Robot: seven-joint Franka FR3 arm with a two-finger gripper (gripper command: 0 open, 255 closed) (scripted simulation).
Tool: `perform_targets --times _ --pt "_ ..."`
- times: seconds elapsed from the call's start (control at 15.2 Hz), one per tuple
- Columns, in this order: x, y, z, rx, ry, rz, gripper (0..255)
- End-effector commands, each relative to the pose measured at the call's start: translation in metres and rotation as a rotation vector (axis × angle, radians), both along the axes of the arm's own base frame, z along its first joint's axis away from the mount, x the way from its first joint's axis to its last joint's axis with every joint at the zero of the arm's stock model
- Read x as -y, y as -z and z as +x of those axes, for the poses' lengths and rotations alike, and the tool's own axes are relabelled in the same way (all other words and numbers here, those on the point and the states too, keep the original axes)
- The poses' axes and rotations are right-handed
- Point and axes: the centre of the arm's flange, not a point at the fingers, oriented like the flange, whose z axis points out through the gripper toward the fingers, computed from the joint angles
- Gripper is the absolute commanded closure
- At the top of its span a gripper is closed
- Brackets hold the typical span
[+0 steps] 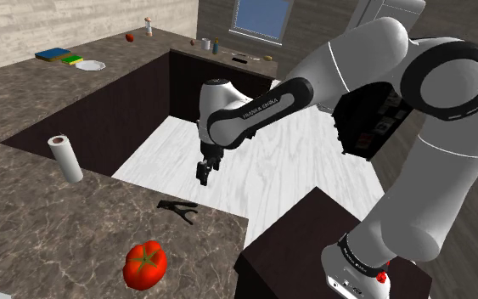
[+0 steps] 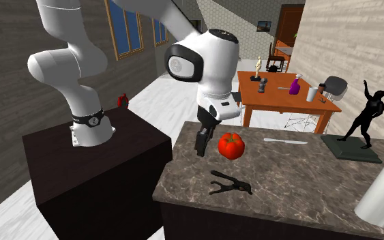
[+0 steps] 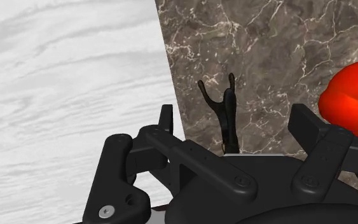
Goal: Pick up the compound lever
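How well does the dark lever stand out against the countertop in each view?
Shoulder view: the compound lever is a dark shape on the dark countertop, weak contrast. Second exterior view: clearest outline. Wrist view: forked end clear, the rest hidden behind the pincer.

- One black compound lever (image 1: 178, 208)
- One big red tomato (image 1: 144, 264)
- One paper towel roll (image 1: 64, 158)
- One dark figurine (image 2: 364, 116)
- One white plate (image 1: 91, 65)
- One orange table (image 2: 279, 99)

I work in a home kitchen: a marbled countertop (image 1: 42, 229) carries a paper towel roll (image 1: 64, 158), a tomato (image 1: 144, 264), a plate (image 1: 90, 65) and what look like sponges (image 1: 61, 57); a wooden table (image 2: 279, 101) stands nearby.
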Motion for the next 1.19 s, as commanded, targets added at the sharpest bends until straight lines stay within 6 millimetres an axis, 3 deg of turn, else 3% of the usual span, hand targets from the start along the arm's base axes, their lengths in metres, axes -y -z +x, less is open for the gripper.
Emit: perform_targets --times 0.0,0.79,1.12 --pt "-0.011 0.021 0.013 -0.006 -0.019 -0.001 0" --pt "-0.093 0.147 0.068 -0.037 -0.13 -0.009 0" --pt "-0.093 0.173 0.068 -0.037 -0.13 -0.009 0"
